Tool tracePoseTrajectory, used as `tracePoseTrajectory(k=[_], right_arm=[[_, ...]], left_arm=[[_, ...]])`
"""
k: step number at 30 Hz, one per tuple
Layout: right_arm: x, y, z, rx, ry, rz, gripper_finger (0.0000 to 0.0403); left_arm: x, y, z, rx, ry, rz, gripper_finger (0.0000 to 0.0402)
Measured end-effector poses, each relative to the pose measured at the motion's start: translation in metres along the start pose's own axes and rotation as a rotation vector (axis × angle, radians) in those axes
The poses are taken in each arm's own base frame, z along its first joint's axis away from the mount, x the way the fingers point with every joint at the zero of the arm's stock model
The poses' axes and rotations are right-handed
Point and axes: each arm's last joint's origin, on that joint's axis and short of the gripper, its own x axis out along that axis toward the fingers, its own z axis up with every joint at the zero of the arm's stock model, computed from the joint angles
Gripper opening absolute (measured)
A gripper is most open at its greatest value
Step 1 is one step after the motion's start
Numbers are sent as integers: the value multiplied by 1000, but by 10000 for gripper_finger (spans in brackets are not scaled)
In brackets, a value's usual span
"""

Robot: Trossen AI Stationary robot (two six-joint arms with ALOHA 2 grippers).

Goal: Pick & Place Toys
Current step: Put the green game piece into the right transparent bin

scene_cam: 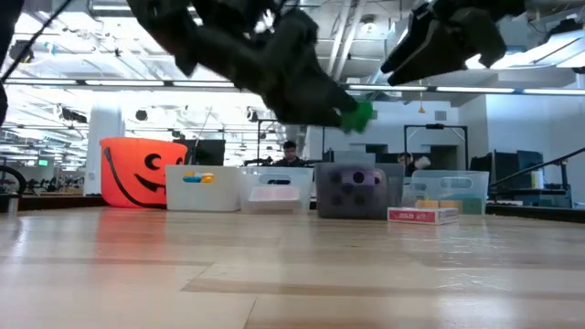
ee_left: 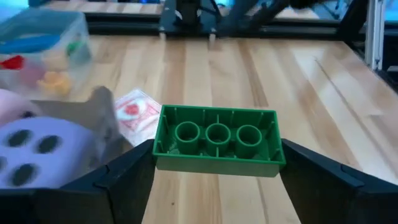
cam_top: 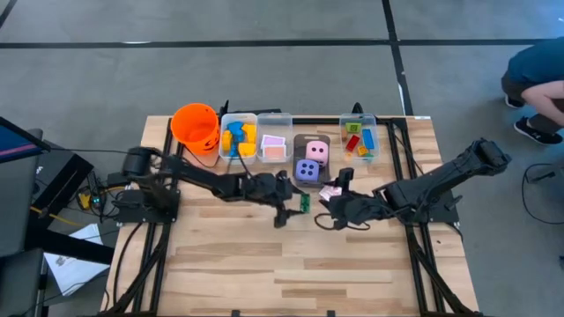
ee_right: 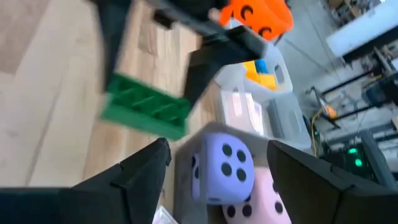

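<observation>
1. The small green plastic block (ee_left: pixel 216 140) with three round sockets is hanging clear above the wooden table (cam_top: pixel 291 255), just in front of the row of bins; the left gripper (ee_left: pixel 214 168) is clamping it end to end between its two dark fingers.
2. The right gripper (ee_right: pixel 217 168) is hovering beside it with its fingers apart and nothing between them, looking over the soft purple die (ee_right: pixel 224 165) and the soft pink die (ee_right: pixel 261 199), which are sitting together in a dark grey bin (cam_top: pixel 310 141).
3. A small red-and-white card (cam_top: pixel 330 192) box is lying on the table below the right gripper.
4. The step in hand appears to be carrying the block to a container.
5. The next move is calling for a steady handover to the right gripper, and only then a release.
</observation>
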Motion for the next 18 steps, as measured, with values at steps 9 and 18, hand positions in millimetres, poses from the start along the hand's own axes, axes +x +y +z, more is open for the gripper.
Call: tracePoseTrajectory(k=[9,18], right_arm=[[-1,0,9,-89,-74,-9,270],[-2,-1,17,-332,-164,8,270]], left_arm=[[-49,1,39,-45,-84,-60,299],[-52,1,46,-133,-140,-71,299]])
